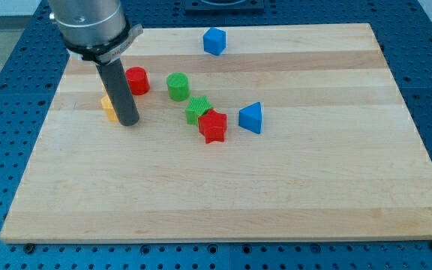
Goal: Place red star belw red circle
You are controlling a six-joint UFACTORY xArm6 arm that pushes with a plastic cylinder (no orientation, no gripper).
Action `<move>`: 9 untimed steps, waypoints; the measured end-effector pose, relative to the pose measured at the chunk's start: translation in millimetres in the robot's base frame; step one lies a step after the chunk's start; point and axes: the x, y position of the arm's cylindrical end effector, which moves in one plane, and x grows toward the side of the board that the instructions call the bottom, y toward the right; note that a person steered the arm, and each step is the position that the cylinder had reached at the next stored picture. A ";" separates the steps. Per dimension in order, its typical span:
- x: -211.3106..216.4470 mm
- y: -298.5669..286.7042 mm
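Small red star-shaped plastic block [213, 126] sits near board centre, well to the view's right of my tip [129, 122] and a touch toward the view's bottom. Judged light, rigid, prob. slick on wood, so it should slide easily but may spin if pushed off-centre; its points make contact uneven. No way to grasp it: I have no fingers, just a bare rod, nothing to open or close. Best contact, I'd say, is its right flank, pushing toward the view's left.

Red cylinder (circle) block [137, 80] is just beside the rod shaft, toward the view's top-right of my tip. The spot below it is approx. where my tip rests now, so tip must clear out and go round.

Green star-ish ridged block [198, 109] touches or nearly touches the red star on its upper-left; cannot tell which. It could get dragged along w/ a leftward push. Green cylinder [178, 86] is near, further up. Blue wedge block [251, 118] sits just right of the star, crowding the approach side. Small orange block [109, 107], partly hidden behind the rod, lies just left of my tip, near the goal spot. Blue cube-like block [214, 41] is well apart at the top. Pale wooden board [276, 195] otherwise.
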 end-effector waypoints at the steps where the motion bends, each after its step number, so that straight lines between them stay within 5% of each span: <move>1: -4.3 0.0; 3: 4.2 1.3; 4: 48.7 28.7; 6: 86.1 152.5; 8: 39.0 194.1; 9: 38.7 154.3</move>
